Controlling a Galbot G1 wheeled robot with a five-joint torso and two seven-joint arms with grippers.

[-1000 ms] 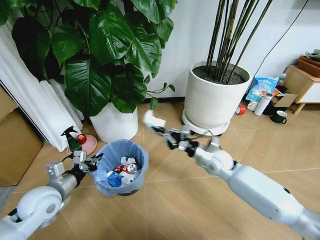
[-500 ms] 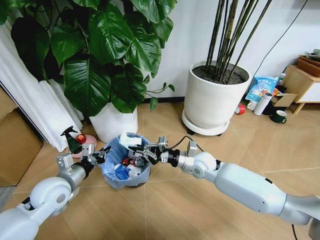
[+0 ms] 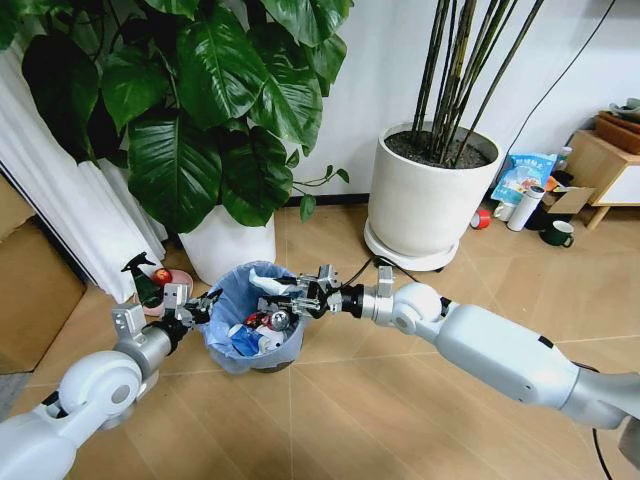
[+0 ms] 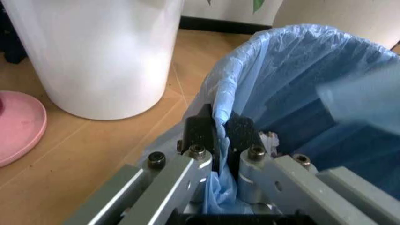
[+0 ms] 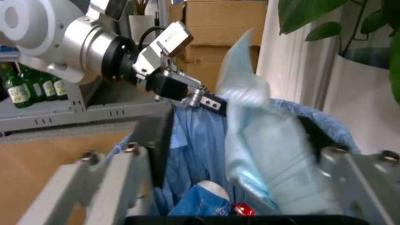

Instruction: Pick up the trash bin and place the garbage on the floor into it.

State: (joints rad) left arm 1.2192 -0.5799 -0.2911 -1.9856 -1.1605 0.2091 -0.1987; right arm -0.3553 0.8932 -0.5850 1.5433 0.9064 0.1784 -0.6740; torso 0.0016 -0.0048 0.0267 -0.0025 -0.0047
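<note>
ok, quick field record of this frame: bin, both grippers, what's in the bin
bin: trash bin, blue liner, on the wood floor in front of the white plant pot
left gripper: shut on the bin's rim and liner
right gripper: over the bin mouth, light-blue packet between its fingers
bin contents: blue-white packet, red drink can, white scraps

In the head view my right gripper (image 3: 285, 296) covers part of the trash bin's (image 3: 235, 355) mouth, hiding whatever litter lies beneath it. The pale blue piece (image 5: 262, 154) between my right fingers is blurred in the right wrist view; I cannot tell what it is. My left gripper (image 4: 218, 136) hides the rim fold it pinches.
</note>
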